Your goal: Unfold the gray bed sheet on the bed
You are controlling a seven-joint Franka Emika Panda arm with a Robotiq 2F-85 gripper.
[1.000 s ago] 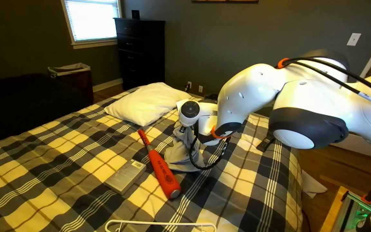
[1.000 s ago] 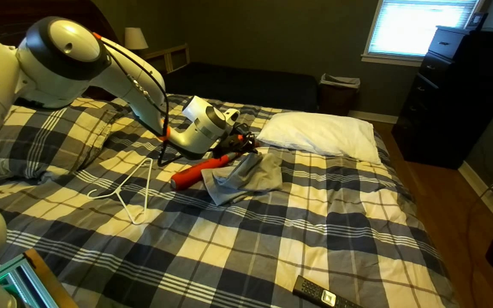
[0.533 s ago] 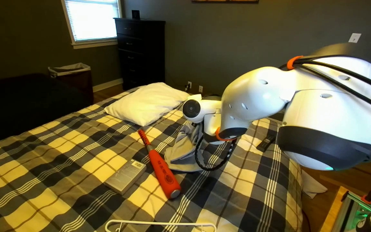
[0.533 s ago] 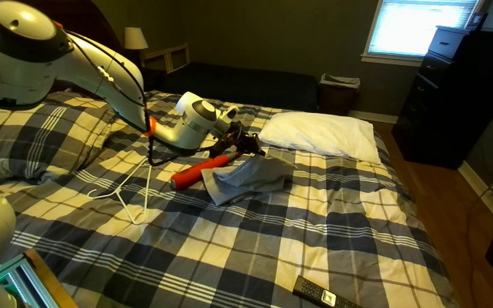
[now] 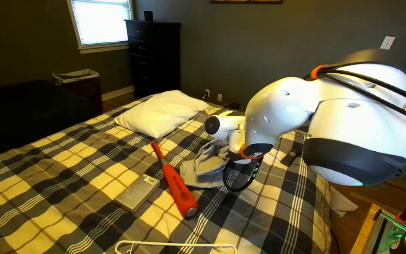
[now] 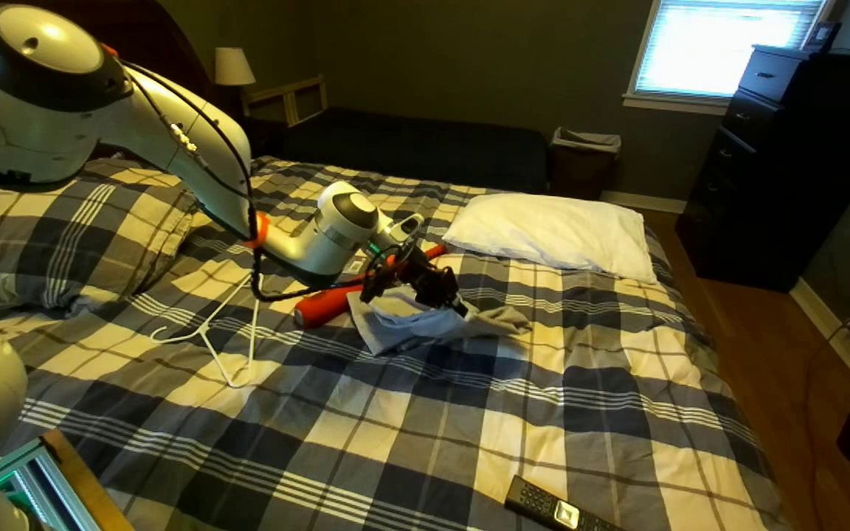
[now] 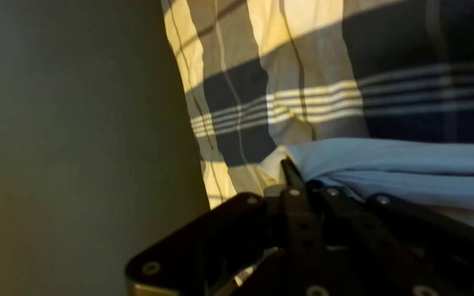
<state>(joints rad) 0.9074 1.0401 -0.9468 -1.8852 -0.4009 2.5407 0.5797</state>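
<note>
The gray bed sheet (image 5: 203, 169) lies crumpled on the plaid bed (image 5: 83, 183). In an exterior view the sheet (image 6: 388, 324) has a flat corner toward the camera and a raised fold reaching right under my gripper (image 6: 460, 304). In the wrist view my gripper (image 7: 298, 174) is shut on the sheet (image 7: 385, 158); the cloth bunches at the fingertips, and a small corner sticks out past them. The held part is low, close to the bed cover (image 7: 319, 70). In an exterior view the arm hides the fingers and the sheet's right part.
An orange-red bat (image 5: 178, 187) lies right beside the sheet. A white pillow (image 6: 550, 236) is behind it. A gray box (image 5: 137, 194), a white hanger (image 6: 254, 332) and a black remote (image 6: 561, 509) also lie on the bed. A dark dresser (image 5: 153, 56) stands against the wall.
My gripper has moved away from the bat, outward, ending at about the same height over the bed. The held part of the sheet has gone with it and reaches farther; the sheet's near corner has stayed.
</note>
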